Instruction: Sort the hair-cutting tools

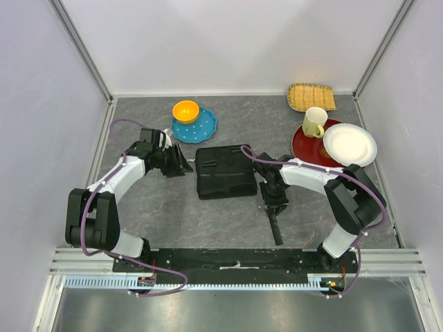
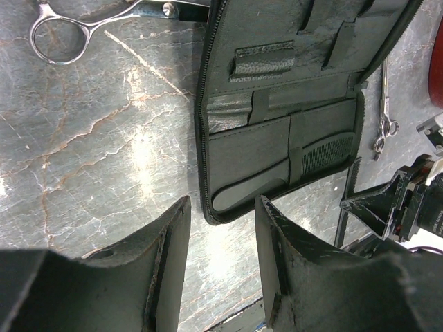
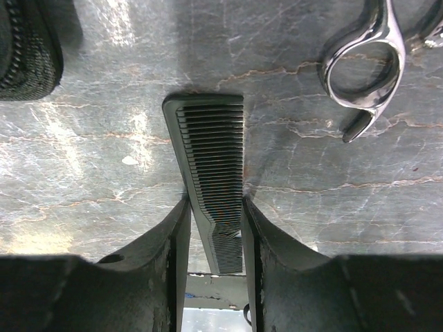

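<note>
A flat black zip case (image 1: 225, 173) lies open mid-table, its pockets showing in the left wrist view (image 2: 277, 138). My right gripper (image 1: 273, 205) is just right of the case, shut on a black comb (image 3: 211, 152). The fingers (image 3: 252, 235) press both long edges, and the comb (image 1: 277, 232) points toward the near edge. One silver scissors (image 3: 363, 69) lies beside that comb and shows again right of the case (image 2: 383, 117). The other scissors (image 2: 62, 31) lies left of the case. My left gripper (image 2: 221, 204) is open and empty at the case's left corner (image 1: 183, 166). The second comb is not clearly visible.
A blue plate (image 1: 204, 128) with an orange bowl (image 1: 185, 111) sits behind the left gripper. At back right are a red plate (image 1: 304, 145) with a yellow mug (image 1: 315, 122), a white plate (image 1: 349, 144) and a woven mat (image 1: 311, 97). Walls close in on three sides.
</note>
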{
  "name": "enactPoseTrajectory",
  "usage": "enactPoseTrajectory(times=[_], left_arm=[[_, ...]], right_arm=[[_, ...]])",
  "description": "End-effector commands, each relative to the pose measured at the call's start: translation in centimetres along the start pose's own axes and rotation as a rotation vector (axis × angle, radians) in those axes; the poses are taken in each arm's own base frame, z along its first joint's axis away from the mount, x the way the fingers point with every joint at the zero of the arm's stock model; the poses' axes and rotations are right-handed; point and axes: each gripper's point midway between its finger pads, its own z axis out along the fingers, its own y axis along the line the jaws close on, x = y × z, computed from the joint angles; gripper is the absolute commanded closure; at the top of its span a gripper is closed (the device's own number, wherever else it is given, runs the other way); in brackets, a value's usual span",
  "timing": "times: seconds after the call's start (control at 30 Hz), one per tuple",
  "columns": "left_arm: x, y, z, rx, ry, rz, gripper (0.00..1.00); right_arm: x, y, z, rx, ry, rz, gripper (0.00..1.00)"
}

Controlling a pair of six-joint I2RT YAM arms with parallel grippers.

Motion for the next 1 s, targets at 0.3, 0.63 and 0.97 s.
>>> enactPoseTrajectory(times=[0.3,0.63,0.97], left_arm=[[-0.3,-0.5,0.3,0.039,-0.004,-0.015,0.51],[-0.3,-0.7,0.2,0.044,-0.009,-0.016,0.51],[-0.3,-0.7,0.2,0.046,-0.010,-0.015,0.51]], right_arm=[[1.3,-0.8,0.9,0.029,0.051,0.002,0.65],[0.2,-0.4,-1.1,0.021,0.001,0.001,0.66],[-0.8,-0.6,-2.7,0.033,-0.055,-0.008,0.52]])
